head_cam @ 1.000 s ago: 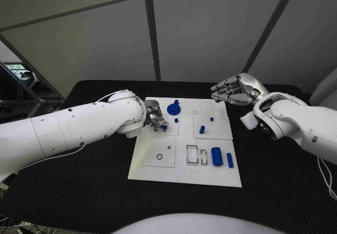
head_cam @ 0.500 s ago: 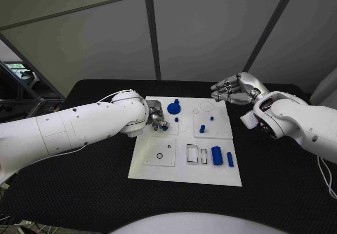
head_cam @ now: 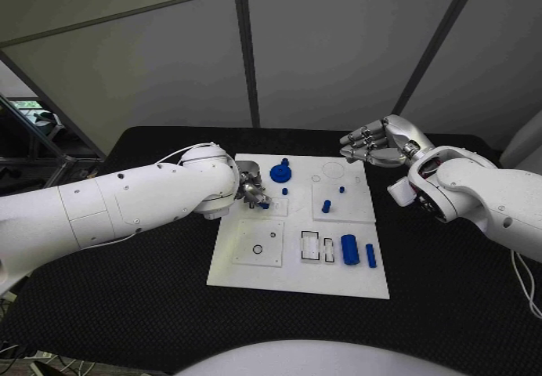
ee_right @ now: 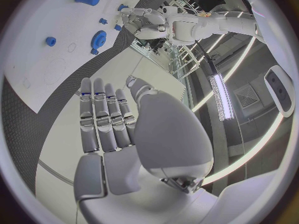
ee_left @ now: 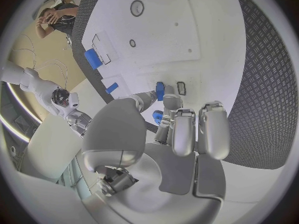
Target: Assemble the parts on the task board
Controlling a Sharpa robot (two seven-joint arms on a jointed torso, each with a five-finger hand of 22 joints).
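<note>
Two ways reaching in over the black table (head_cam: 135, 313): from the left with the left hand (head_cam: 251, 194), from the right with the right hand (head_cam: 378, 145).

Pinching a small blue part (ee_left: 160, 91) between the thumb and the fingertips (ee_left: 172, 102) of the left hand, with the remaining fingers lying side by side just behind. Holding that part low over the far-left quarter of the task board (head_cam: 296, 283), just beside a small dark-rimmed slot (ee_left: 181, 88) (touching the surface or hanging just above it: cannot tell).

Hovering with the right hand past the far-right corner of the board, well apart from every part. Stretching its fingers out side by side, holding the thumb close to them, gripping nothing.

Seeing also, on the far half of the board, a blue gear (head_cam: 280, 174) standing near the far edge, just right of the left hand, and a small blue stud (head_cam: 285, 191) just near of it. Seeing further right an upright blue peg (head_cam: 325, 207) and a smaller blue pin (head_cam: 340, 189) beside it, both apart from either hand.

Seeing on the near-right part a thick blue cylinder (head_cam: 349, 250) and a thin blue bar (head_cam: 370, 255) lying side by side, close together, just right of two narrow dark-outlined slots (head_cam: 309, 247).
</note>
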